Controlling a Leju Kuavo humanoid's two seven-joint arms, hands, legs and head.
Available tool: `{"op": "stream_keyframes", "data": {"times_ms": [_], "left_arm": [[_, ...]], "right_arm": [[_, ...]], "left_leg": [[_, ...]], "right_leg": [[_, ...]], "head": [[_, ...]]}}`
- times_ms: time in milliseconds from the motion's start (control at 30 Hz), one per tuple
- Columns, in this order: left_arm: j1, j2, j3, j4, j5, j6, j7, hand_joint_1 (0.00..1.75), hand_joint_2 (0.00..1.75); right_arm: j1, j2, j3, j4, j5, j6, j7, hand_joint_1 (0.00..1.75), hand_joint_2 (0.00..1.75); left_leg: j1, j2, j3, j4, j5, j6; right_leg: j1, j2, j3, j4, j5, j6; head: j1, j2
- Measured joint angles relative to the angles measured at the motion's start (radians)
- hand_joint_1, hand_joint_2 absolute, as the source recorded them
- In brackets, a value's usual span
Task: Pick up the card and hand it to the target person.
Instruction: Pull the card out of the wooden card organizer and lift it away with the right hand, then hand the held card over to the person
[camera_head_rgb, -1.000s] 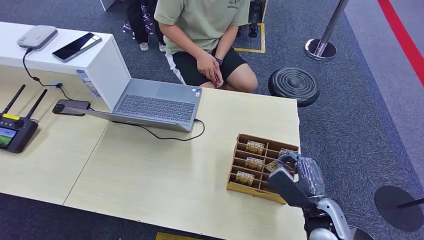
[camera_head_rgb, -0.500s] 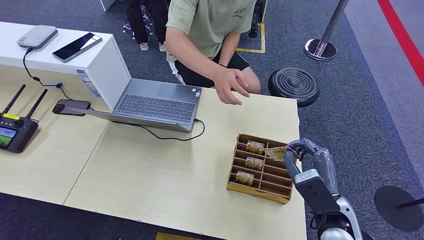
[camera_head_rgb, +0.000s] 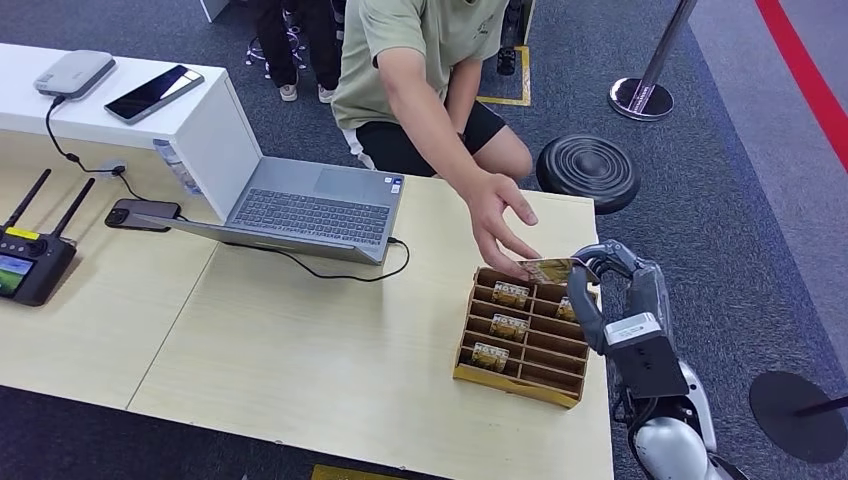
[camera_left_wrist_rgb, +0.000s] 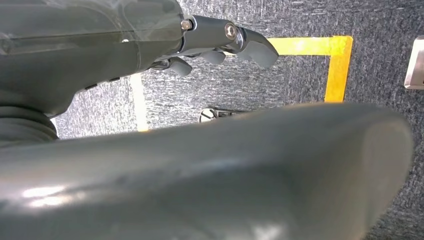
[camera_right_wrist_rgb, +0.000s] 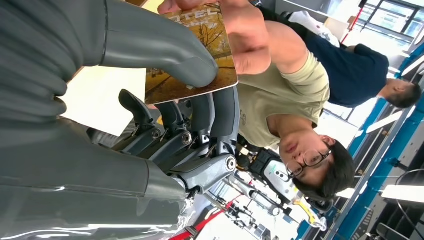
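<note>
A pale wooden tabletop (camera_head_rgb: 330, 350) fills the frame's left and centre. At far left lies one black controller (camera_head_rgb: 30, 262) with two antennas; right of it one open laptop (camera_head_rgb: 310, 208). At lower right, one compartmented cardboard box (camera_head_rgb: 522, 340) holds four cards. Above it, the right robot hand (camera_head_rgb: 610, 290) pinches one card (camera_head_rgb: 546, 270), which a person's hand (camera_head_rgb: 503, 215) touches. The left robot hand (camera_left_wrist_rgb: 220, 42) holds nothing, its fingers loosely curled and apart.
</note>
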Motion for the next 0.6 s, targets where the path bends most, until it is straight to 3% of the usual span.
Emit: {"op": "stream_keyframes", "data": {"times_ms": [367, 500, 600], "left_arm": [[0.000, 0.000, -0.016, 0.000, 0.002, -0.005, 0.003, 0.00, 0.00], [0.000, 0.000, -0.020, 0.000, 0.002, -0.010, -0.001, 0.00, 0.00], [0.000, 0.000, -0.024, 0.000, 0.002, -0.010, -0.002, 0.00, 0.00]], "right_arm": [[-0.017, 0.018, 0.001, 0.035, -0.010, 0.006, 0.000, 1.47, 1.75], [-0.018, 0.022, 0.001, 0.044, -0.014, 0.007, 0.000, 0.96, 1.75], [-0.018, 0.023, 0.001, 0.051, -0.015, 0.010, 0.001, 0.25, 1.75]], "left_leg": [[0.000, 0.000, 0.000, 0.000, 0.000, 0.000], [0.000, 0.000, 0.000, 0.000, 0.000, 0.000], [0.000, 0.000, 0.000, 0.000, 0.000, 0.000]], "right_leg": [[0.000, 0.000, 0.000, 0.000, 0.000, 0.000], [0.000, 0.000, 0.000, 0.000, 0.000, 0.000], [0.000, 0.000, 0.000, 0.000, 0.000, 0.000]], "head": [[0.000, 0.000], [0.000, 0.000], [0.000, 0.000]]}}
